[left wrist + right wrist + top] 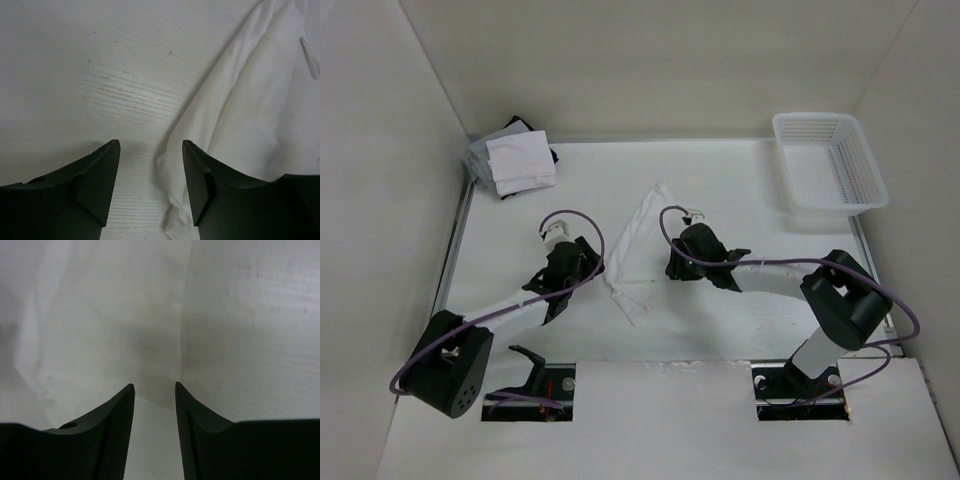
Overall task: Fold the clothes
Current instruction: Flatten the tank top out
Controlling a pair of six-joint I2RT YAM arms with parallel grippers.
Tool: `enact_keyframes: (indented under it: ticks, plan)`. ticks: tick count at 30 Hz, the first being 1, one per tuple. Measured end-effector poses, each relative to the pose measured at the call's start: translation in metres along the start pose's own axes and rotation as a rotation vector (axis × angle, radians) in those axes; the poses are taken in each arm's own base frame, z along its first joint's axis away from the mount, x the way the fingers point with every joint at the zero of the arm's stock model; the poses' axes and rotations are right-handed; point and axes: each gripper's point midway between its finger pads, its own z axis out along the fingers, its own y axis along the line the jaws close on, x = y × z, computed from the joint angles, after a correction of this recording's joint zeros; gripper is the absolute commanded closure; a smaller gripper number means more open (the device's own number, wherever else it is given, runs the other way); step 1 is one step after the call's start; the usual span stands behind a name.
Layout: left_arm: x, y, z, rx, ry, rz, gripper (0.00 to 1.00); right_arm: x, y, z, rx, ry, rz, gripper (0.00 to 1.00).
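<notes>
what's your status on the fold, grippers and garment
Left gripper open, empty, at left edge of the white garment. Right gripper open, empty, over its right edge. Cloth pile and mesh basket far back, apart from it.

The top view is lit brightly and evenly from above by diffuse light. Only faint, soft-edged shadows are cast beneath the arms (770, 275) onto the table (750, 200), and no glare is seen. The clothes (638, 250) are barely separated from the white surface, since contrast is low.

In the left wrist view the table grain is rendered sharply. The fingers (95, 175) of the left gripper (151, 145) are shown as dark, underexposed shapes with softened edges.

The right wrist view is dimmer and greyer. A soft shadow is thrown just ahead of the right gripper (155, 386), and surface detail there is slightly blurred.
</notes>
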Motion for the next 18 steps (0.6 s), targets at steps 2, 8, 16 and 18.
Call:
enact_keyframes:
  ticks: [2,8,16,18]
  plan:
    - [0.003,-0.007,0.003,0.032,0.014,-0.007,0.48,0.019,-0.012,-0.001,0.049,0.028,-0.008,0.54]
    - [0.025,-0.016,0.014,0.079,0.084,-0.008,0.58,0.014,-0.023,-0.001,0.089,-0.018,0.033,0.58]
    - [0.034,-0.024,0.023,0.103,0.124,-0.019,0.86,0.014,-0.022,0.004,0.071,-0.029,0.092,0.74]
    - [0.035,-0.026,0.025,0.105,0.131,-0.024,0.89,0.015,-0.020,0.004,0.047,-0.022,0.112,0.74]
